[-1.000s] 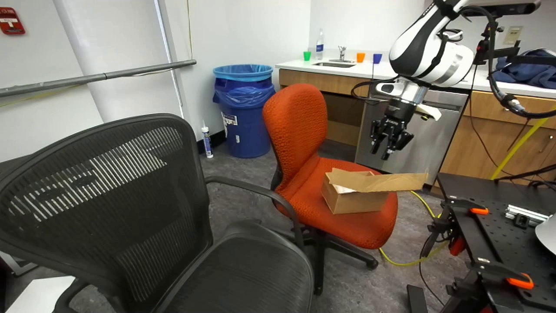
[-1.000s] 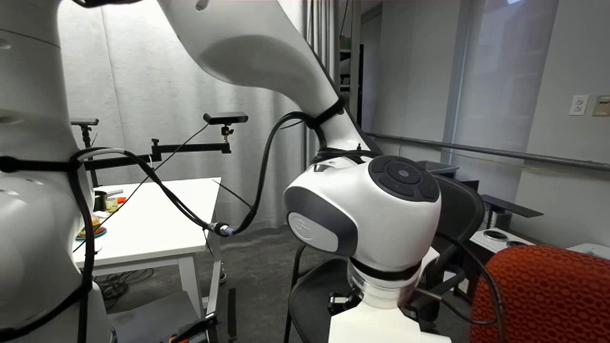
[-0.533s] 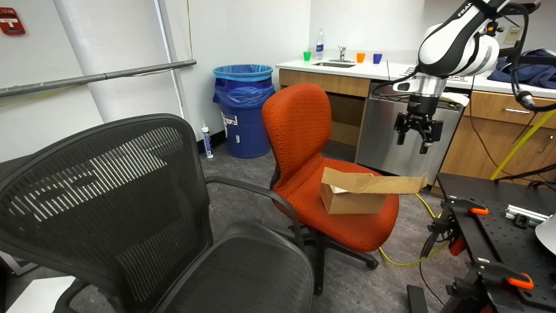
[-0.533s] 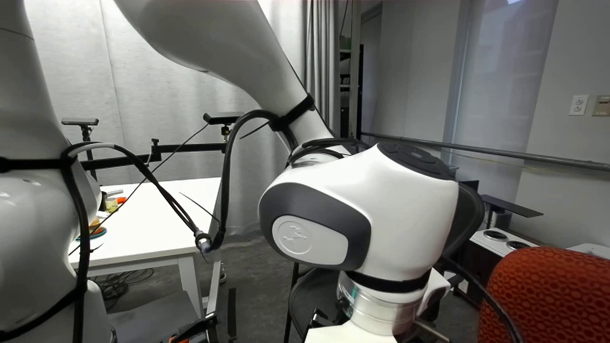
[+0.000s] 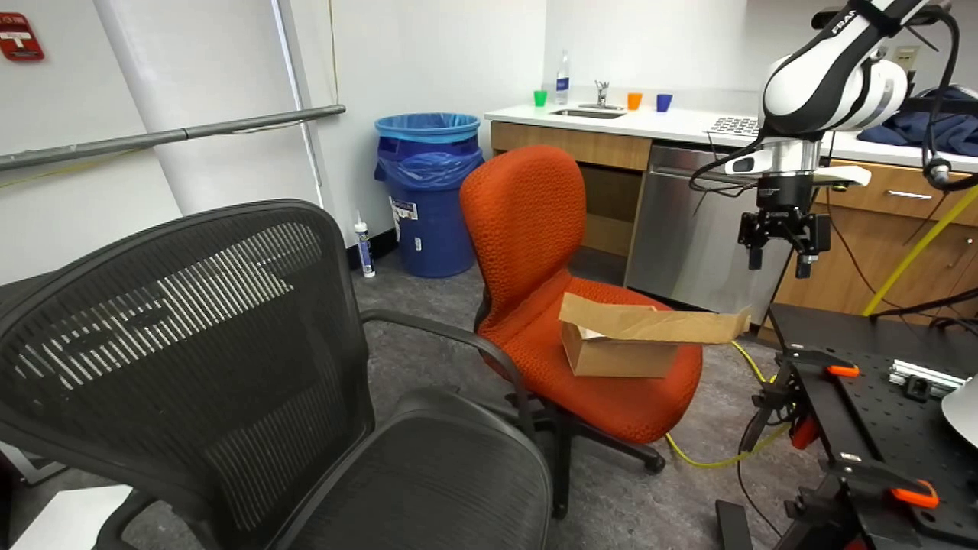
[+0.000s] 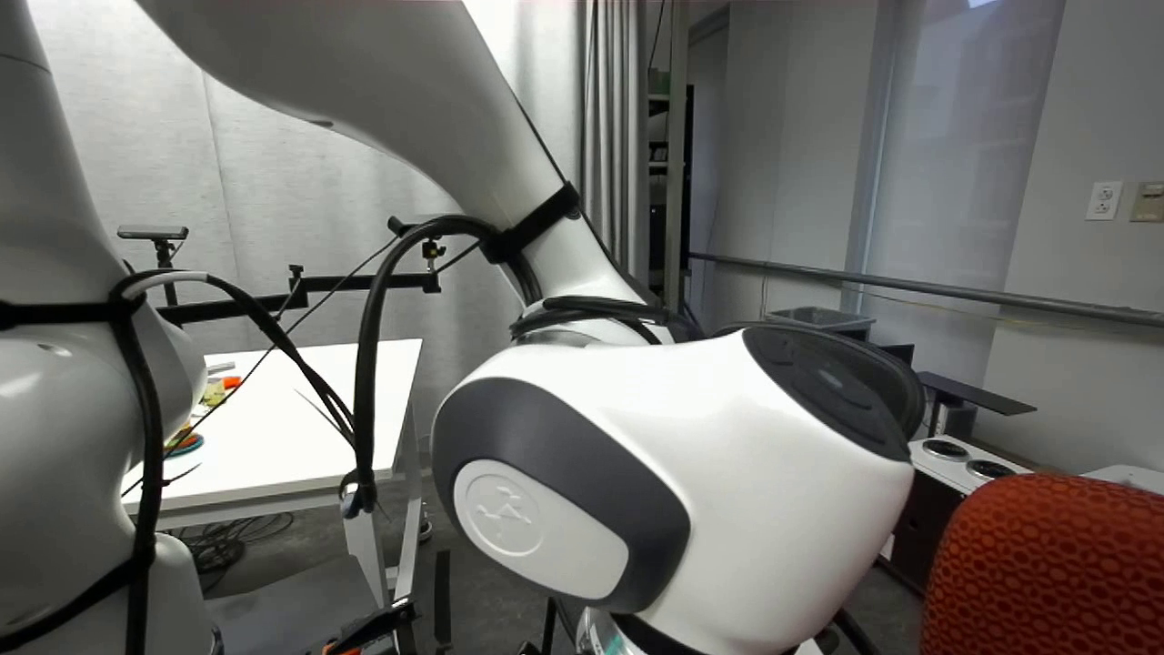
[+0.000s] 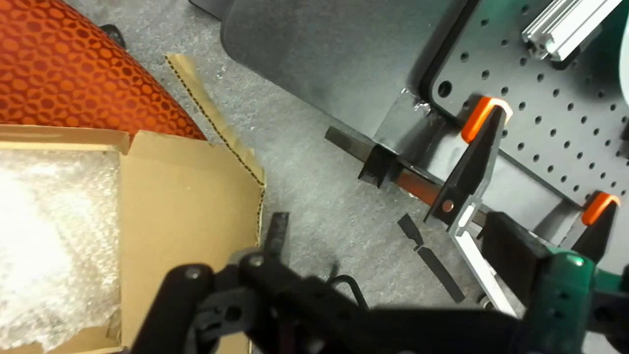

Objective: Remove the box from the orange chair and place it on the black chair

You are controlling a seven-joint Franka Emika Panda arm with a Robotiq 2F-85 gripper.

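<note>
Currently I have my gripper [image 5: 780, 262] wide and holding nothing, upper right in an exterior view. Down-left, the box [image 5: 623, 359] sits on the orange chair [image 5: 527, 221], longer visible side left-to-right, flap [image 5: 665, 324] jutting gripper-ward. A black table [image 5: 894, 418] fills lower right; lower left, the black chair [image 5: 428, 477], its armrest [image 5: 443, 329] a likely obstacle.

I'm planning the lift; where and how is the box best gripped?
Probably the box's long flap, pinched at its outer edge: bring the open gripper from the side facing the black table, one finger above, one below. The flap juts outward, thin and seemingly unsupported, while clear packing seems to crowd the inside.
</note>
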